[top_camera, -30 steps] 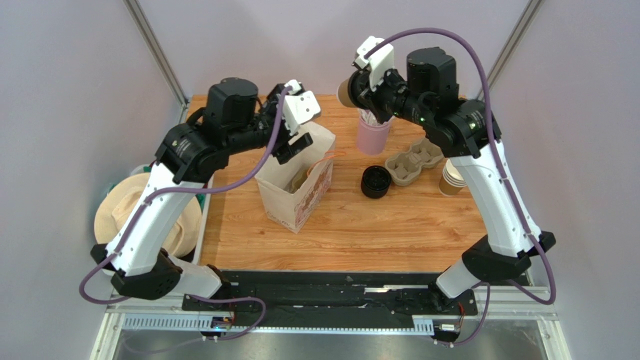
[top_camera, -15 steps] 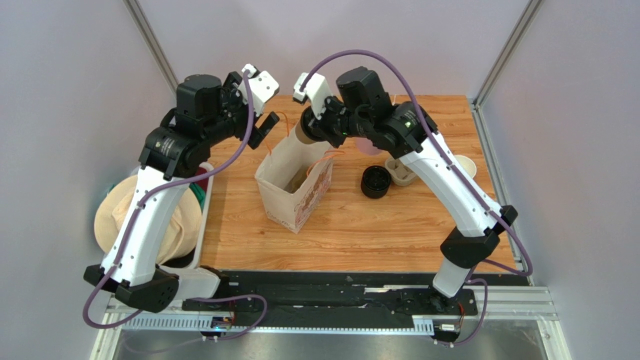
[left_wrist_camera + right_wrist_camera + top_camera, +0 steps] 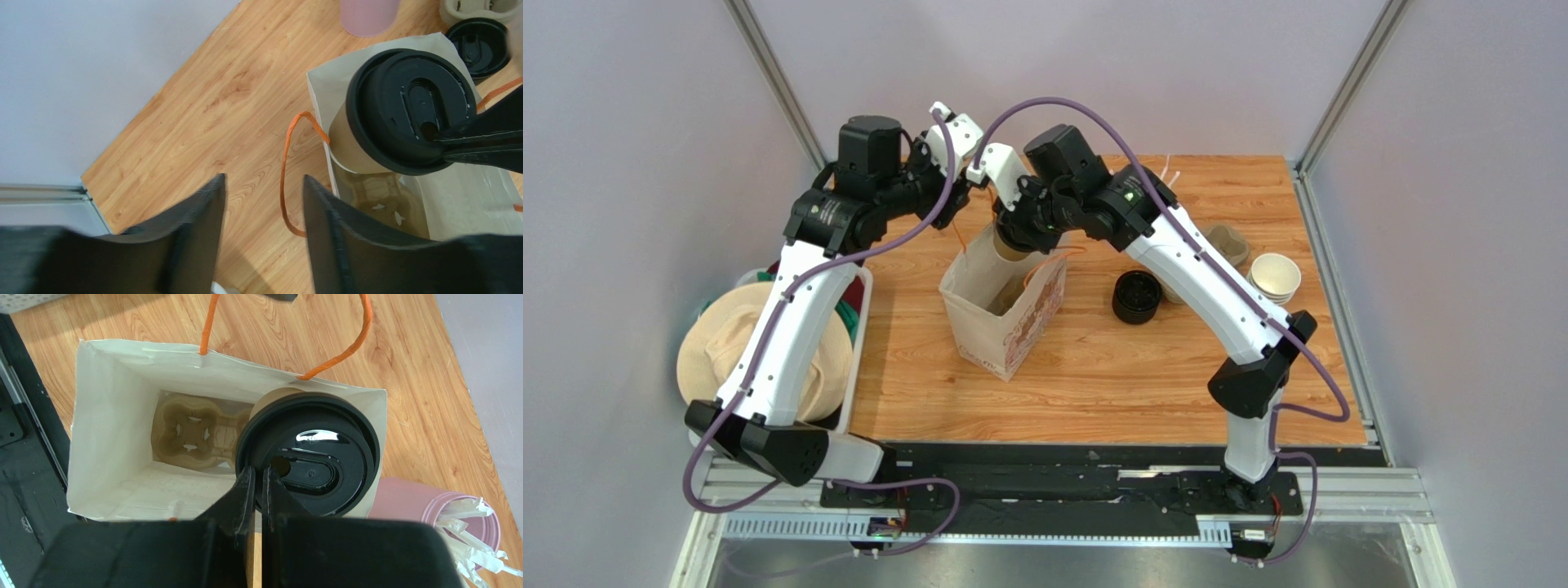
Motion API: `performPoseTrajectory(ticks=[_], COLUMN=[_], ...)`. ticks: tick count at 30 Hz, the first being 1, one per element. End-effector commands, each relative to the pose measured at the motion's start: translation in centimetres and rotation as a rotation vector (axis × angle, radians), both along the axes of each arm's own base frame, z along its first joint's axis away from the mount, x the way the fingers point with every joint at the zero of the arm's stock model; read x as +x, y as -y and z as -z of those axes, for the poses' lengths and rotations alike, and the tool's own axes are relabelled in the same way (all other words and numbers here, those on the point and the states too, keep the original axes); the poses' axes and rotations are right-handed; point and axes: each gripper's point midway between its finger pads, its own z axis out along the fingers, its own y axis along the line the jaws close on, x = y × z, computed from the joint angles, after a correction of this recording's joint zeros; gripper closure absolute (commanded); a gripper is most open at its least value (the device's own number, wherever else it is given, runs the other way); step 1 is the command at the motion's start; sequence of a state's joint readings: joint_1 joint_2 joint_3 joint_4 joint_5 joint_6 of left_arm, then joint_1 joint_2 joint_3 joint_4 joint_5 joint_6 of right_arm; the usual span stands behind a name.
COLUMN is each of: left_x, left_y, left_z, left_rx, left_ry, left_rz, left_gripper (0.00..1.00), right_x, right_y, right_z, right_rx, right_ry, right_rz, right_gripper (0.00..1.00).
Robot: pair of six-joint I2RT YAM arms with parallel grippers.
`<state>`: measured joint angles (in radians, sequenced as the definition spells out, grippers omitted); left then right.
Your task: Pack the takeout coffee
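The takeout coffee is a kraft-brown cup (image 3: 989,254) with a black lid (image 3: 313,456). My right gripper (image 3: 259,478) is shut on the lid's rim and holds the cup tilted in the mouth of the open white paper bag (image 3: 1008,321), at its far end. A brown cup carrier (image 3: 195,432) lies on the bag's floor. My left gripper (image 3: 264,202) is open and empty, above the table just behind and left of the bag, near its orange handle (image 3: 285,177). The left wrist view shows the lid (image 3: 411,107) and the right fingers (image 3: 485,138).
A loose black lid (image 3: 1136,297) lies right of the bag. A pink cup of white sticks (image 3: 423,505) stands behind it. A nested stack of brown cups (image 3: 1274,276) and a pulp carrier (image 3: 1228,241) are at the right. A beige hat (image 3: 725,349) fills a bin off the left edge.
My right arm has swung left, carrying the cup from above the pink cup to the bag's mouth. My left gripper has drawn back from the bag's rim toward the far left.
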<state>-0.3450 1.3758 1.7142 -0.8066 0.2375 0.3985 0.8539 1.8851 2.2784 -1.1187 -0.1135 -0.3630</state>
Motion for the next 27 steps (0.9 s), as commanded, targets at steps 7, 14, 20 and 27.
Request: performPoseTrajectory(ticks=[7, 14, 20, 27], left_x=[1.2, 0.1, -1.4, -1.0], left_y=[1.3, 1.8, 2.6, 2.7], left_z=[0.5, -1.1, -1.9, -0.6], left_rx=[-0.046, -0.111, -0.182, -0.201], left_ry=[-0.006, 0.018, 0.021, -0.005], left_rz=[0.039, 0.059, 0.100, 0.073], left_gripper=[0.85, 0.90, 0.91, 0.91], right_x=[0.3, -0.3, -0.7, -0.6], right_y=[-1.6, -1.0, -0.1, -0.1], right_z=[0.8, 3.5, 5.9, 8.0], right_rx=[0.003, -0.062, -0.150, -0.200], right_ry=[-0.029, -0.089, -0.140, -0.173], right_rz=[-0.023, -0.026, -0.023, -0.021], right_gripper=[1.00, 1.00, 1.00, 1.00])
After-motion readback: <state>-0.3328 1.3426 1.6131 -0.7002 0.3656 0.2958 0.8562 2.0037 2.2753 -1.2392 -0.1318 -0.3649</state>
